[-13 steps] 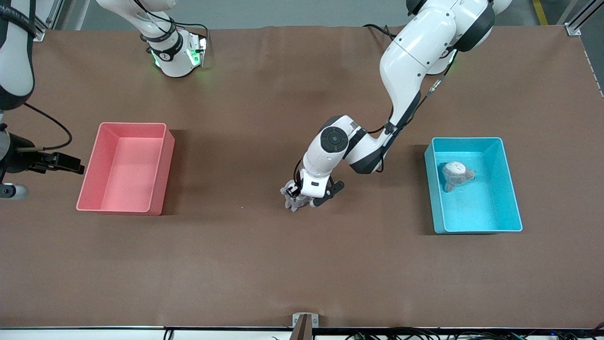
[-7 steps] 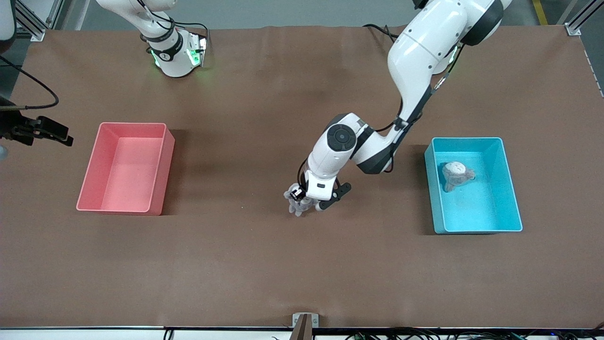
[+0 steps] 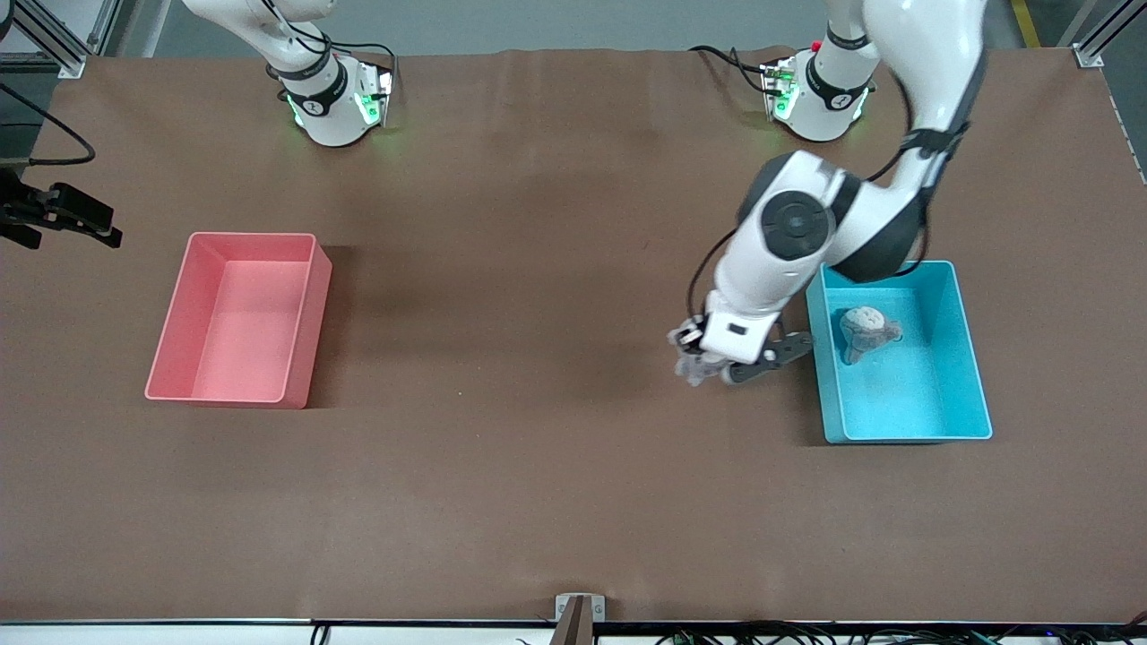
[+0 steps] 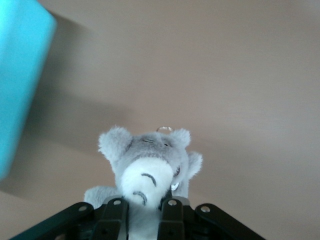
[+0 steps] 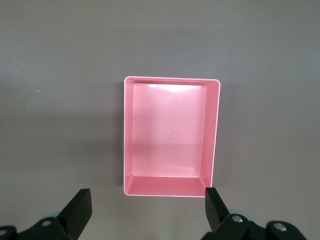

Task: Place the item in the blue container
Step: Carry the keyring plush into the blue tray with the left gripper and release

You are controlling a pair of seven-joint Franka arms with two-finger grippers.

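Note:
A grey plush toy [image 4: 150, 165] with a white belly, the item, hangs in my left gripper [image 4: 144, 216], whose fingers are shut on its lower body. In the front view the left gripper [image 3: 708, 365] holds the toy [image 3: 687, 367] over bare table, just beside the blue container's [image 3: 905, 399] wall on the right arm's side. A corner of that container [image 4: 20, 75] shows in the left wrist view. Another grey and white plush [image 3: 866, 330] lies inside the container. My right gripper [image 5: 146, 202] hangs open and empty, high above the table, looking down on the pink bin.
The pink bin [image 3: 237, 322] stands toward the right arm's end of the table, with nothing in it [image 5: 170, 135]. The right arm's hand [image 3: 67, 215] is at the table's edge beside that bin. Brown table surface lies between the two bins.
The left gripper has lifted the plush toy and carried it from the table's middle to beside the blue container. The right hand has shifted a little along its end of the table.

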